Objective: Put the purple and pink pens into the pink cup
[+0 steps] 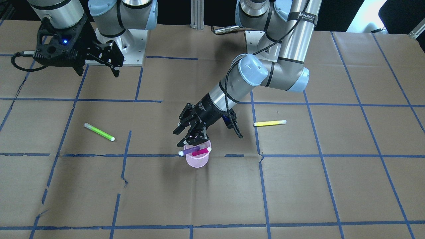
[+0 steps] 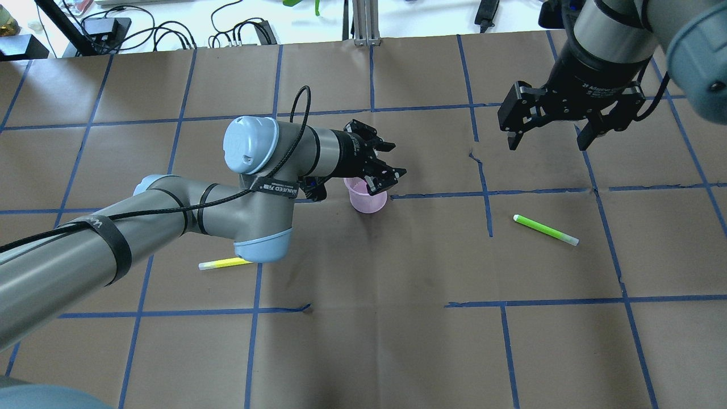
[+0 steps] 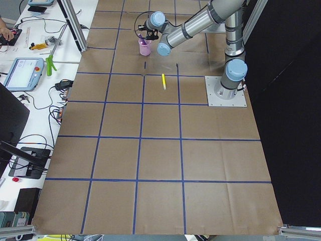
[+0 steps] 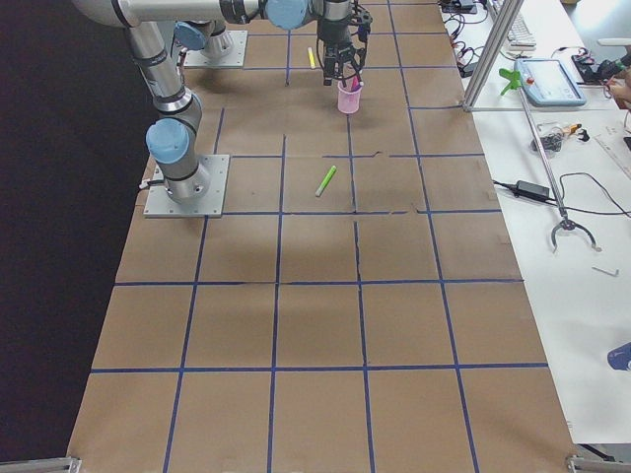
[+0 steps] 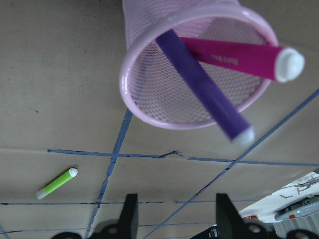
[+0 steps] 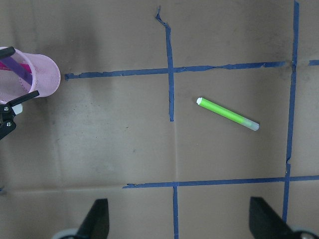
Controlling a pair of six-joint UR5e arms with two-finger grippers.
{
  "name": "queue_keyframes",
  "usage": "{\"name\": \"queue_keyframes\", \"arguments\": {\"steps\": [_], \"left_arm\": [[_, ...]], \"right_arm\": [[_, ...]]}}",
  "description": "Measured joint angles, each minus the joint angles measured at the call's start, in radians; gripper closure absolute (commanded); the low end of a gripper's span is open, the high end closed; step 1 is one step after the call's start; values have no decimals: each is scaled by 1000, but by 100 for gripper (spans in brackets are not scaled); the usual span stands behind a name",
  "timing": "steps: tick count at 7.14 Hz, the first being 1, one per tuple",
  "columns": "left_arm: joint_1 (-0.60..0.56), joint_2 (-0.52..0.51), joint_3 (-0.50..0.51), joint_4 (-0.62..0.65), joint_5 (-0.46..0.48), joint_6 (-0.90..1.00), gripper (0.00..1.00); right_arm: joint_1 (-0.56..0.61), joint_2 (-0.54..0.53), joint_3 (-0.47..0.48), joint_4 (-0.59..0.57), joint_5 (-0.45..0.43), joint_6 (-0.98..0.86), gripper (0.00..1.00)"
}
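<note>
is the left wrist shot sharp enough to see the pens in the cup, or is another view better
Left wrist view: cup, purple pen and pink pen are sharp and evenly lit; only the purple pen's near tip looks soft. Front-facing view: both pens clear but small. Overhead view: the left gripper blocks them.

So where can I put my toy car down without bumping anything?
Free: the wide brown paper between the yellow pen and the green pen, on the robot's side of the pink cup. Also the squares on the cup's far side. Crowded: right at the cup, where the left gripper hovers, jaws open.
</note>
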Motion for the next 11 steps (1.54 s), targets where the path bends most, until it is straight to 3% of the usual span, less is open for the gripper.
{"name": "queue_keyframes", "arguments": {"steps": [3, 5, 9, 11], "left_arm": [[22, 46, 4, -8, 33, 51, 2], [29, 118, 3, -68, 160, 209, 2], [129, 376, 39, -581, 339, 808, 3], [181, 422, 107, -774, 451, 1032, 3]], "right_arm": [[0, 0, 0, -1, 0, 0, 0], [0, 0, -1, -2, -1, 0, 0], [0, 0, -2, -3, -1, -1, 0], [0, 0, -2, -4, 0, 0, 0]]}}
